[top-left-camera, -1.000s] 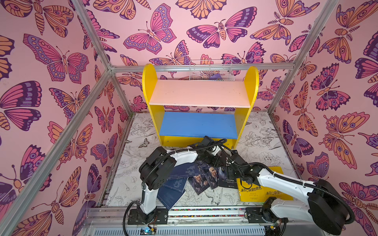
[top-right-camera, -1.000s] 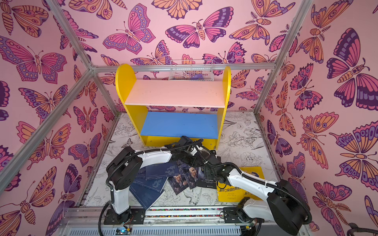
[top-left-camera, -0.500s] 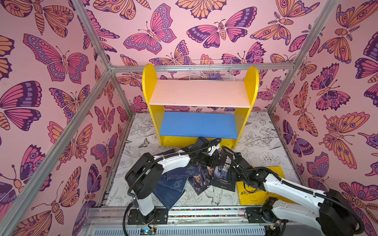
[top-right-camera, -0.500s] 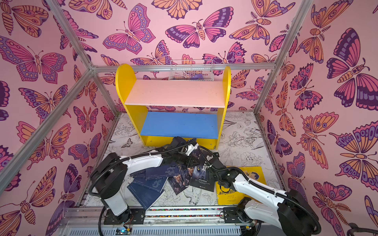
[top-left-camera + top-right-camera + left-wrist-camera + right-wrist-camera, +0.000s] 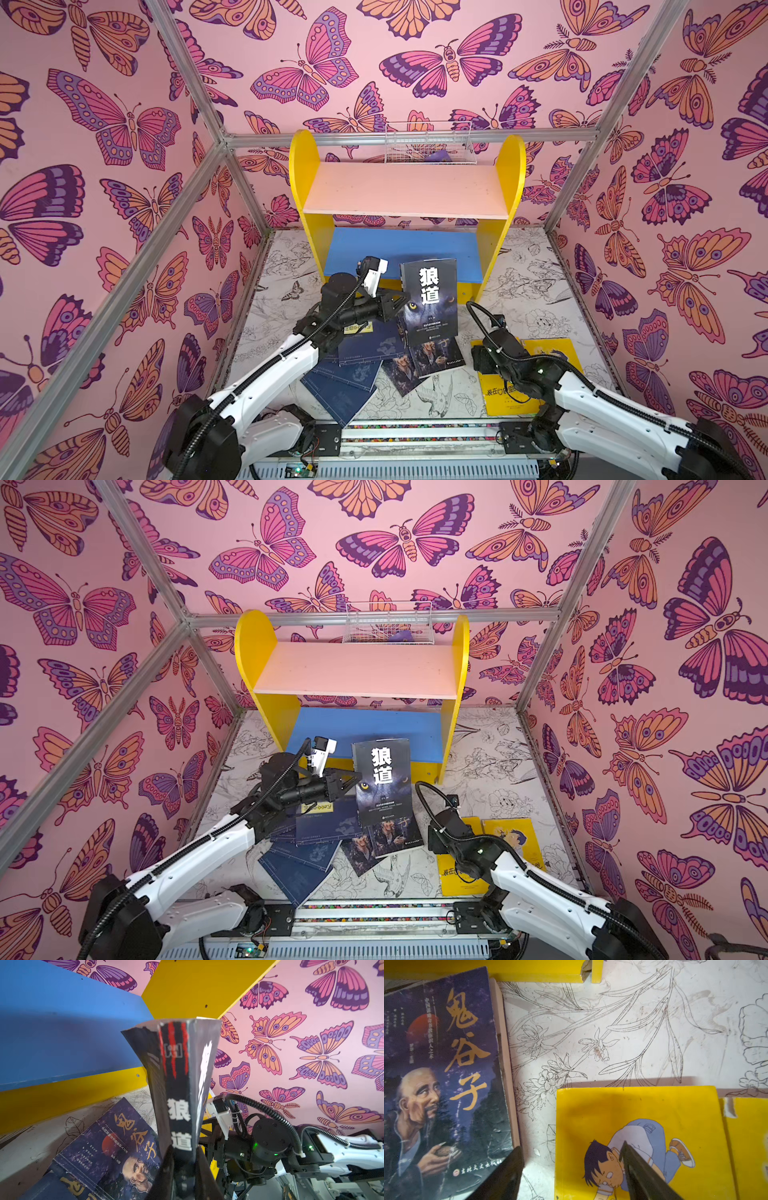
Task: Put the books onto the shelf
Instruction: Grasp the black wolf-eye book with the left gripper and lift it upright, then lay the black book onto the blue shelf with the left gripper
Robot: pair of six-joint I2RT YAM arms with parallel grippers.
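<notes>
Fig.: L claw (image 5: 400, 300) grips the wolf book (image 5: 430, 308) at its spine, held upright; the shelf (image 5: 302, 166) stands just beyond its tips. We see R claw (image 5: 572, 1145) spread wide and empty, w/ portrait book (image 5: 446, 1064) beside one finger and yellow book (image 5: 654, 1109) under the other.

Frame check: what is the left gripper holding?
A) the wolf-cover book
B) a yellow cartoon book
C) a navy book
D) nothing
A: the left gripper is shut on the edge of the wolf-cover book, holding it upright in front of the shelf.
</notes>
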